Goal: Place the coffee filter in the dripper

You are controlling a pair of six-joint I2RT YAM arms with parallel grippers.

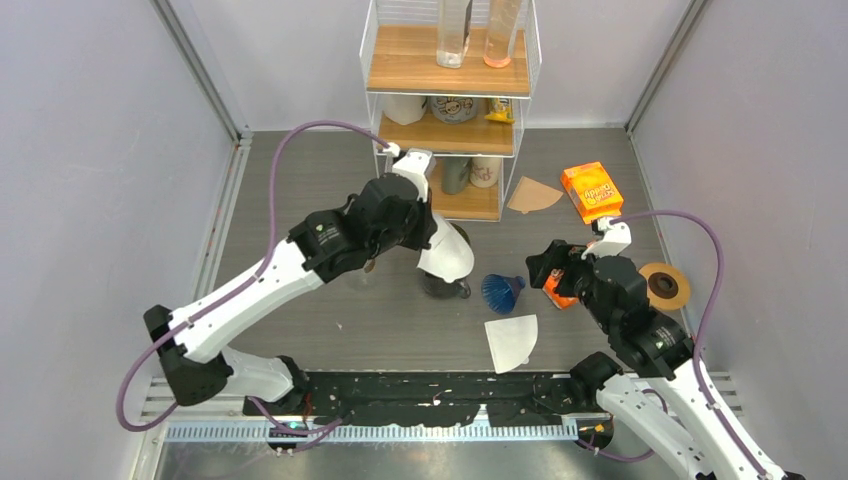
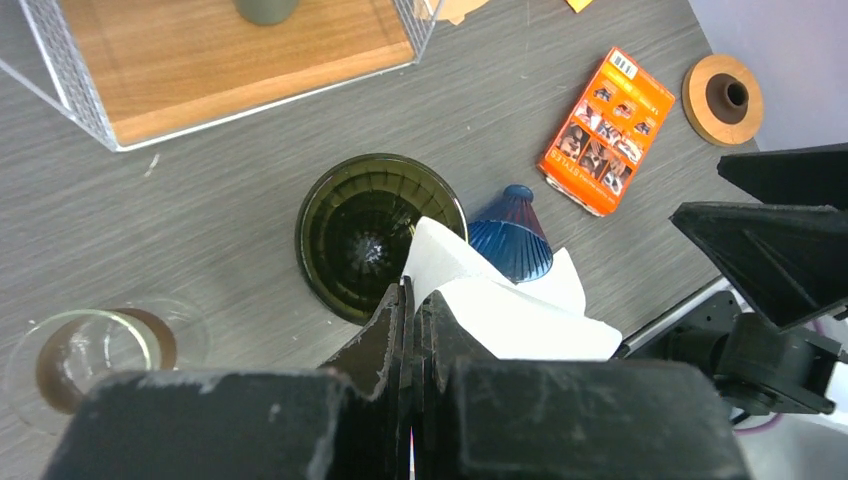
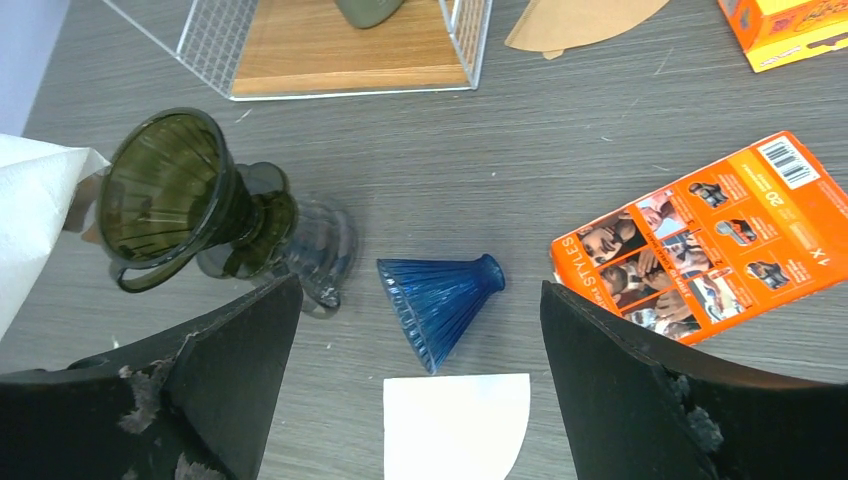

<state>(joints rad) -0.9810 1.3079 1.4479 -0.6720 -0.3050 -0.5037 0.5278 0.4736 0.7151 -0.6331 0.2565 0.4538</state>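
My left gripper (image 2: pixel 415 295) is shut on a white coffee filter (image 2: pixel 500 310), pinching its edge. It hangs just above the near right rim of the dark green dripper (image 2: pixel 365 235), which stands upright on a glass server. From above, the held coffee filter (image 1: pixel 447 255) covers most of the dripper (image 1: pixel 445 288). The right wrist view shows the dripper (image 3: pixel 165 195) with the held filter (image 3: pixel 35 220) at the left edge. My right gripper (image 3: pixel 420 285) is open, empty, hovering over a blue dripper (image 3: pixel 440 300) lying on its side and a second white filter (image 3: pixel 457 425) flat on the table.
A wire and wood shelf rack (image 1: pixel 450 100) stands at the back. A brown filter (image 1: pixel 533 195) and an orange box (image 1: pixel 591 190) lie right of it. Another orange box (image 3: pixel 700 235) and a wooden ring (image 1: pixel 665 285) lie by my right arm. A glass cup (image 2: pixel 90 355) stands left of the dripper.
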